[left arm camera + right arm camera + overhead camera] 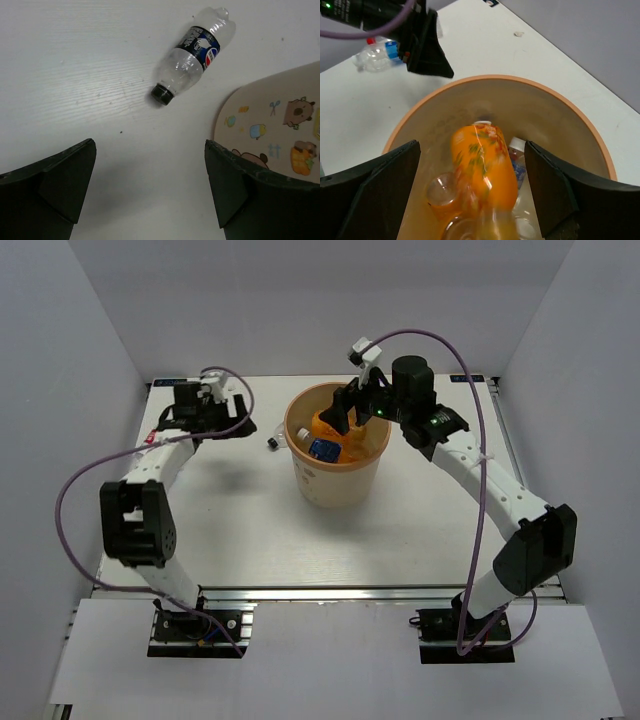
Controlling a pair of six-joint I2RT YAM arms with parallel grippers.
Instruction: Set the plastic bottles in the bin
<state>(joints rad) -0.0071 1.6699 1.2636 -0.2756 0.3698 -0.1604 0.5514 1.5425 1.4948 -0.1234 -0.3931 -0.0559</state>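
Observation:
The beige bin (335, 480) stands mid-table, and several plastic bottles lie inside it. My right gripper (340, 415) hovers open over its rim (495, 80). Below the jaws (472, 147) a blurred orange bottle (482, 165) lies loose, not gripped. Beside it is a white-capped bottle with a blue label (517, 160). Left of the bin, a clear bottle with a blue label and black cap (192, 57) (272, 443) lies on the table. My left gripper (150, 150) (240, 423) is open and empty, a little short of this bottle. Another clear bottle with a red cap (377, 52) lies beyond the left gripper.
The bin wall with cartoon stickers (270, 130) is close to my left gripper's right finger. Grey walls enclose the white table (240, 520) on three sides. Purple cables loop off both arms.

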